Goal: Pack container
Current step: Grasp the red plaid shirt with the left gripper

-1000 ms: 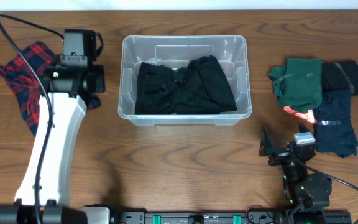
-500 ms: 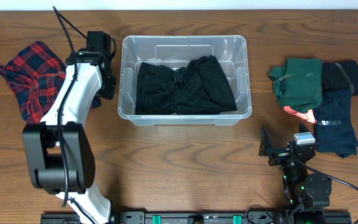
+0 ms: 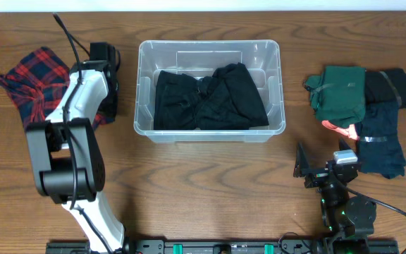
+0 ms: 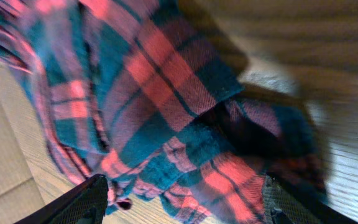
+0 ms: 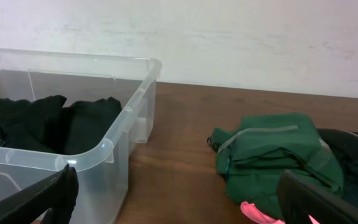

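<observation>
The clear plastic container point(image 3: 144, 56) stands at the table's middle back with black clothing point(image 3: 210, 97) lying in it; it also shows in the right wrist view point(image 5: 110, 149). A red and blue plaid cloth point(image 3: 30, 88) lies at the far left. My left gripper point(image 3: 109, 106) is open, just above the plaid cloth's right edge; the cloth point(image 4: 166, 106) fills the left wrist view between the fingers point(image 4: 182, 202). My right gripper point(image 3: 323, 164) is open and empty at the front right, near a green garment point(image 3: 340, 92).
A pile of clothes lies at the right: the green garment point(image 5: 278, 155), dark navy pieces point(image 3: 386, 130) and a pink item point(image 3: 340, 129). A white wall runs behind the table in the right wrist view.
My left arm has lowered in its reach toward the back left, with the gripper coming down at the plaid cloth's right edge. The right arm has not moved.
</observation>
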Controlling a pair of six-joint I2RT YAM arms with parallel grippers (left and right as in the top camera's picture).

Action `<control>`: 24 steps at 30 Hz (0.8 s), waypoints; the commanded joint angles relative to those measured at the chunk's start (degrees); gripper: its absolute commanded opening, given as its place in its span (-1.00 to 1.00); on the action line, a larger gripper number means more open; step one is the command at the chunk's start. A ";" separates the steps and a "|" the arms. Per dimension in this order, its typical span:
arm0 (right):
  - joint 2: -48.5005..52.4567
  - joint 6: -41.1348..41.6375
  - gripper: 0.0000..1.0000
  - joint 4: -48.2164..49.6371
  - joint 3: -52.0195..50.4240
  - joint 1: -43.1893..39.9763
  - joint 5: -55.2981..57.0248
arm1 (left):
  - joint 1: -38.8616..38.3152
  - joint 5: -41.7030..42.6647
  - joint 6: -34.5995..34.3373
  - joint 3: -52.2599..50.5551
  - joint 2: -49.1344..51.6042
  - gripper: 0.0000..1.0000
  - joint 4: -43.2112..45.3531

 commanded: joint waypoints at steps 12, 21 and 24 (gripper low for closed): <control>-0.44 0.17 0.99 -0.07 -0.17 -0.57 -0.22 | 0.04 -1.81 -7.41 0.24 3.63 0.59 0.85; -0.44 0.17 0.98 -0.07 -0.17 -0.57 -0.22 | 0.04 -2.27 -7.48 0.24 9.66 0.58 3.56; -0.44 0.17 0.99 -0.07 -0.17 -0.57 -0.22 | 0.13 -3.41 -9.64 0.24 10.23 0.47 4.52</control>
